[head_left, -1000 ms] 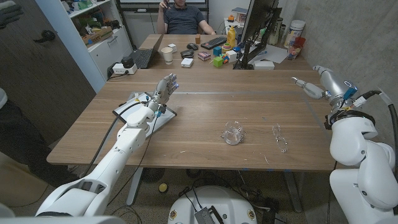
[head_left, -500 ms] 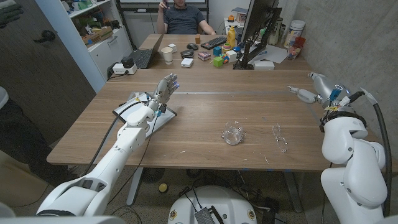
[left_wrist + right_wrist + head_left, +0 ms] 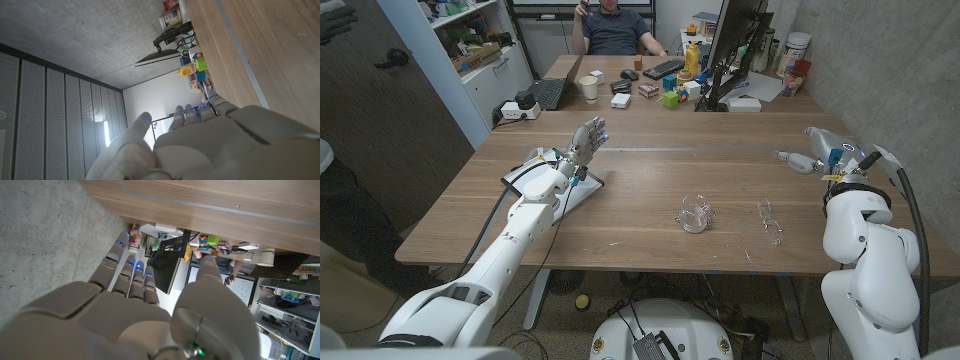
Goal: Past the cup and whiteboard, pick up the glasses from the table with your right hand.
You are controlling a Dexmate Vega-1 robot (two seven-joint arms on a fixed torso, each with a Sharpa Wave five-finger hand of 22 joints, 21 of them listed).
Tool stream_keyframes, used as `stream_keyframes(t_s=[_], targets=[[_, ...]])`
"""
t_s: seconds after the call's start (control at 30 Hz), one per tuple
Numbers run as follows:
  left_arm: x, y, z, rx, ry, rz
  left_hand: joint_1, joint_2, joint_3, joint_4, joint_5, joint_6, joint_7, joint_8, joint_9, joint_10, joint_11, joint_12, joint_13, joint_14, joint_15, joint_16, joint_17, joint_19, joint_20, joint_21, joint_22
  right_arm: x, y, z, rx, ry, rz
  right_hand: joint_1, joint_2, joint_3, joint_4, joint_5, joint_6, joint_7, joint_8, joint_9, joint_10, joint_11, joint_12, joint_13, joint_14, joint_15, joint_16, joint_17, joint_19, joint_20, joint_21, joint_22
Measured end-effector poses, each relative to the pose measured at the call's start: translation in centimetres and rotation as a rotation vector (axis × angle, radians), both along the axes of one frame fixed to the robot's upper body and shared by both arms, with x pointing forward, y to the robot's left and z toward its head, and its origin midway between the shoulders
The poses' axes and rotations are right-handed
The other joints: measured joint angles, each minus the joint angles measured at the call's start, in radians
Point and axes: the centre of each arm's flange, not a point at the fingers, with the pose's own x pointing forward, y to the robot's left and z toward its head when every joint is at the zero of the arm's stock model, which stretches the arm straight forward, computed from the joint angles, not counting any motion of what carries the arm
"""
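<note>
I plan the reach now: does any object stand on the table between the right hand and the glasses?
Nothing visible does. In the head view the right hand is above bare wood, and the glasses lie nearer the table's front edge. The clear cup stands beside the glasses, off that path.

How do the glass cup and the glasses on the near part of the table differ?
The cup stands upright as a rounded vessel; the glasses lie low, thin-framed. The cup sits nearer the table's middle, the glasses closer to the right hand. Both are clear, and neither is touched.
</note>
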Motion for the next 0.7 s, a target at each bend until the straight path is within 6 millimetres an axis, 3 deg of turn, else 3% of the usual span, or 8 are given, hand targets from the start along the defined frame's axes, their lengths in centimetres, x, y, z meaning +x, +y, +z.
stream_keyframes(t_s=[0.17, 0.7], targets=[[0.0, 0.1, 0.0, 0.002, 0.000, -0.002, -0.003, 0.003, 0.000, 0.000, 0.000, 0.000, 0.000, 0.000, 0.000, 0.000, 0.000, 0.000, 0.000, 0.000, 0.000, 0.000, 0.000, 0.000, 0.000, 0.000, 0.000, 0.6, 0.7, -0.5, -0.007, 0.020, 0.002, 0.009, 0.001, 0.002, -0.002, 0.000, 0.007, -0.007, 0.000, 0.000, 0.005, -0.005, 0.000, 0.000, 0.000, 0.000, -0.005, 0.000, 0.018, 0.011, 0.000, 0.000], [-0.1, 0.6, 0.1, 0.001, -0.003, 0.000, -0.003, 0.003, -0.007, -0.001, 0.003, 0.000, 0.000, 0.000, 0.000, 0.000, 0.000, 0.000, 0.000, 0.000, 0.000, 0.000, 0.000, 0.000, 0.000, 0.000, 0.000, 2.3, 1.5, -1.7, -0.034, 0.106, -0.035, 0.051, 0.017, 0.009, -0.009, 0.015, 0.013, -0.012, 0.000, 0.000, 0.010, -0.010, 0.000, 0.000, 0.011, -0.011, -0.005, 0.000, 0.028, 0.000, -0.004, 0.000]])
